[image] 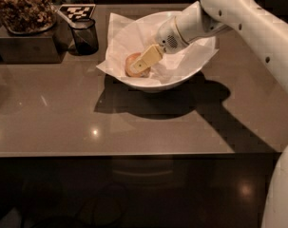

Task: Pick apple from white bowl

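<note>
Currently the gripper (139, 65) is down inside the white bowl (158, 85), its pale yellow tip laid over the apple (130, 63). Apple sits right under the jaws on the crumpled paper (116, 45) lining the bowl; only part of it is hidden by the tip. Cannot tell whether the jaws are clamped on it or loose. Arm (248, 18) runs up-right from the jaws, cut off at the frame edge. Dark glass cup (84, 36) well left of the jaws, apart from the bowl. Checkered marker (77, 11) behind it, partly hidden. Further left a box (24, 46) of brownish bits, hard to make out, cut off. Brown table (134, 127) underneath.
</note>
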`<act>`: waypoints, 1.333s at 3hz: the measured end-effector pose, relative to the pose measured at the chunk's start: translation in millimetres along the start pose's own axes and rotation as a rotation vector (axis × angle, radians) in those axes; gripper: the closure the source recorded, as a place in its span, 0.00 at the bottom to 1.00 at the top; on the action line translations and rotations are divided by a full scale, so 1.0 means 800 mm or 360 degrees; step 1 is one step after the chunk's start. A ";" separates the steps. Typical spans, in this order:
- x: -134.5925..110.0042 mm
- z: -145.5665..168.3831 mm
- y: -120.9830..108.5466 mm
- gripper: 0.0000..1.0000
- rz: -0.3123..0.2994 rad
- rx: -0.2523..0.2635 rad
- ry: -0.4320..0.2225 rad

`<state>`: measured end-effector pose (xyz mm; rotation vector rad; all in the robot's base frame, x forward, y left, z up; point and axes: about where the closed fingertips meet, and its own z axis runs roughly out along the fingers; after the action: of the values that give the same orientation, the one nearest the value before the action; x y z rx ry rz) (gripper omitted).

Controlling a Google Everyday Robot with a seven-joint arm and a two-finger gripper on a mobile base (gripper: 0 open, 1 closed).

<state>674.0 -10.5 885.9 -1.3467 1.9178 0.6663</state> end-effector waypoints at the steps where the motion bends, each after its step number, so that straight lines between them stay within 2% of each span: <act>1: 0.014 0.007 -0.001 0.24 0.0050 -0.0011 0.0035; 2: 0.024 0.005 -0.002 0.27 0.0111 -0.0009 0.0033; 4: 0.031 0.006 -0.006 0.30 0.0160 -0.0007 0.0030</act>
<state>673.8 -23.2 863.7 -1.2706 2.0107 0.7094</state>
